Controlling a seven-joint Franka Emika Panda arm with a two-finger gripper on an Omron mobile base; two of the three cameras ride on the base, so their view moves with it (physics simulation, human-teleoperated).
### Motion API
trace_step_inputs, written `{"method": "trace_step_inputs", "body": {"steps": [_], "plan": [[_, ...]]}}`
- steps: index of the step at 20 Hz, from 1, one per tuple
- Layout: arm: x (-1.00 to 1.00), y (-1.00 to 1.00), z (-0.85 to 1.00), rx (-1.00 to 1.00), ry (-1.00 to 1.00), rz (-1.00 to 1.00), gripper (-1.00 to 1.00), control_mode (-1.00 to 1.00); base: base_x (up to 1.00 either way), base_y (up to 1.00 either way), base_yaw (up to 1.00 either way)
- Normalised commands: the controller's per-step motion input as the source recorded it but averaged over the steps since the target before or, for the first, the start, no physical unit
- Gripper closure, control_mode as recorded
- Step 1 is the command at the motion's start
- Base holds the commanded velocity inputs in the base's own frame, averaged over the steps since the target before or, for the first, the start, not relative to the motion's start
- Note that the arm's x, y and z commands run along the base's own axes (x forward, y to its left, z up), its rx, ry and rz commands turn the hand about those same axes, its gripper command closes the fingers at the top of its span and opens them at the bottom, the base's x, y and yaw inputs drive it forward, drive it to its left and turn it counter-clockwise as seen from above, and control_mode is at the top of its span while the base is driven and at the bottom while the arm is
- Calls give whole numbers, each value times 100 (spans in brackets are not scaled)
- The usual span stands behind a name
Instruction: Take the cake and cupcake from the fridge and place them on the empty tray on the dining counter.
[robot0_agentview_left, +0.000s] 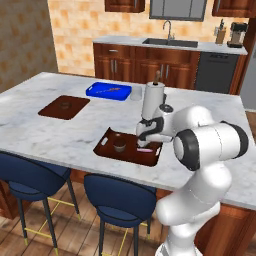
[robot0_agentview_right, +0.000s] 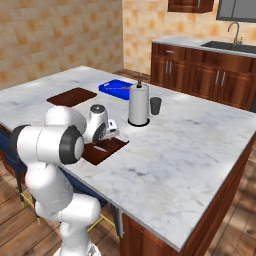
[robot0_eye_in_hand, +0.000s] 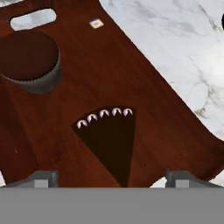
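Observation:
The dark reddish-brown tray (robot0_agentview_left: 106, 144) with flared rims lies near the front edge of the marble dining counter (robot0_agentview_left: 60, 135). On it stands the round dark cupcake (robot0_agentview_left: 119, 145), seen upper left in the hand view as the cupcake (robot0_eye_in_hand: 28, 61). To its right lies the small brown cake (robot0_eye_in_hand: 109, 144) slice with its pink edge, flat on the tray floor (robot0_eye_in_hand: 131, 74). My gripper (robot0_eye_in_hand: 111, 180) hovers just above the cake (robot0_agentview_left: 145, 149), open, with its fingertips (robot0_eye_in_hand: 41, 179) wide on either side and not touching it. From the right, the gripper (robot0_agentview_right: 104, 142) stands over the tray (robot0_agentview_right: 112, 148). The fridge is out of view.
A paper towel roll (robot0_agentview_left: 154, 97) stands just behind the tray, with a dark cup (robot0_agentview_right: 155, 105) beside it. Farther back lie a blue tray (robot0_agentview_left: 108, 91) and a flat brown square tray (robot0_agentview_left: 64, 107). Navy stools (robot0_agentview_left: 117, 200) line the counter's near side.

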Motion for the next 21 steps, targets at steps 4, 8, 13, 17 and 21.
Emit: {"method": "trace_step_inputs", "body": {"steps": [4, 8, 13, 17, 21], "plan": [[-78, -7, 100, 8, 0, -9, -100, -100, 0, 0, 0], [-91, -1, 100, 8, 0, -8, -100, -100, 0, 0, 0], [-100, -2, 100, 2, -2, -9, -100, -100, 0, 0, 0], [-100, -5, 81, 1, -23, -12, -100, -100, 0, 0, 0], [-100, -4, 78, 1, -26, -11, -100, -100, 0, 0, 0]]}}
